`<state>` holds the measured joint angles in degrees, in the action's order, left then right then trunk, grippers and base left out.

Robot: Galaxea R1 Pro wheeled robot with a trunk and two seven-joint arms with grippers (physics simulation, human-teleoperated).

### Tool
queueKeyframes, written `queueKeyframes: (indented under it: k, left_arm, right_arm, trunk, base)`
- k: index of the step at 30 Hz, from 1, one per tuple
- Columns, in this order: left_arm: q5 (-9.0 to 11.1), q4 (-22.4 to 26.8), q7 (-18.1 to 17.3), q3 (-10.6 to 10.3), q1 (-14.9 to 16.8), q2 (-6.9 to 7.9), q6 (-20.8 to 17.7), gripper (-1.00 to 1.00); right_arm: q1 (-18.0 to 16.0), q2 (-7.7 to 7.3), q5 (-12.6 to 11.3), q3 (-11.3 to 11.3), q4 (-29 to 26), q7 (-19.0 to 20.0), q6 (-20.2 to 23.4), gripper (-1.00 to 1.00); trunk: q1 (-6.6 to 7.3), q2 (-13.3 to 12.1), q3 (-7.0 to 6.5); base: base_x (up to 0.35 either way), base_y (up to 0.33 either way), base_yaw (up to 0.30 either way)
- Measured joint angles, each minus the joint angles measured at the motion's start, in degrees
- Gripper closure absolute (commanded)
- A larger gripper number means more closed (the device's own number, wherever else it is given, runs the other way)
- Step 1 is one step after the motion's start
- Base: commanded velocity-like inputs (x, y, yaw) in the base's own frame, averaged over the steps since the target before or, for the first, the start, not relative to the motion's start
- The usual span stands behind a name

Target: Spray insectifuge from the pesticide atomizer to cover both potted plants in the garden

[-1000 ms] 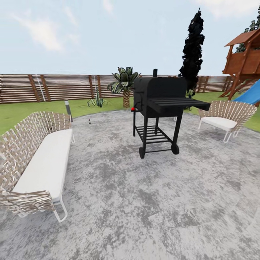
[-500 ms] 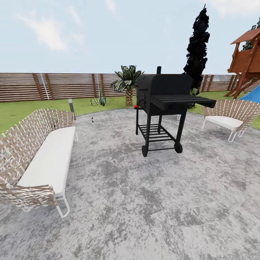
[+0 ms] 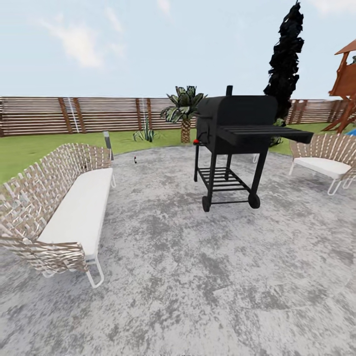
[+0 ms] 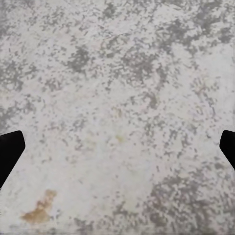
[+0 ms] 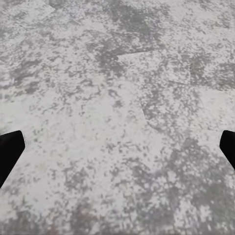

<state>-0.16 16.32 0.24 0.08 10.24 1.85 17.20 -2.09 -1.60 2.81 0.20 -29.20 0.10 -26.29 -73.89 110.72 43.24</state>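
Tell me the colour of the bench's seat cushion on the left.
White, on the woven tan-and-white bench; it shows best in the head view.

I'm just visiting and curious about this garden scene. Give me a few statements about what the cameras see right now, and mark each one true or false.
1. A black barbecue grill stands on the grey speckled paving. True.
2. The long woven bench has a red cushion. False: its cushion is white.
3. A brown slatted fence runs behind the lawn. True.
4. The left gripper is clamped on a spray bottle. False: its fingertips sit far apart at the picture's edges, with only paving between them.
5. The palm stands in front of the grill, on the paving. False: it stands beyond the grill, near the fence.
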Motion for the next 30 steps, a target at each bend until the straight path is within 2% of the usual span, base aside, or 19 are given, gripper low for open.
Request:
queueKeyframes:
  k: [16,24,30]
  left_arm:
    - [0.0,0.0,0.0,0.0,0.0,0.00,0.0,-1.00]
    - [-0.1,0.1,0.0,0.0,-0.2,0.14,0.0,-1.00]
    - [-0.1,0.0,0.0,0.0,-0.3,0.27,0.0,-1.00]
  right_arm:
    - [0.0,0.04,0.1,0.0,0.1,0.0,0.0,-1.00]
    - [0.0,0.04,0.1,0.0,0.1,0.0,0.0,-1.00]
    - [0.0,0.04,0.1,0.0,0.1,0.0,0.0,-1.00]
  trunk:
    - [-3.52,6.4,3.90]
    - [-3.52,6.4,4.42]
    - [-3.49,6.4,4.80]
  base:
    - [0.000,0.000,0.185]
    - [0.002,0.000,0.185]
    - [0.202,-0.075,0.164]
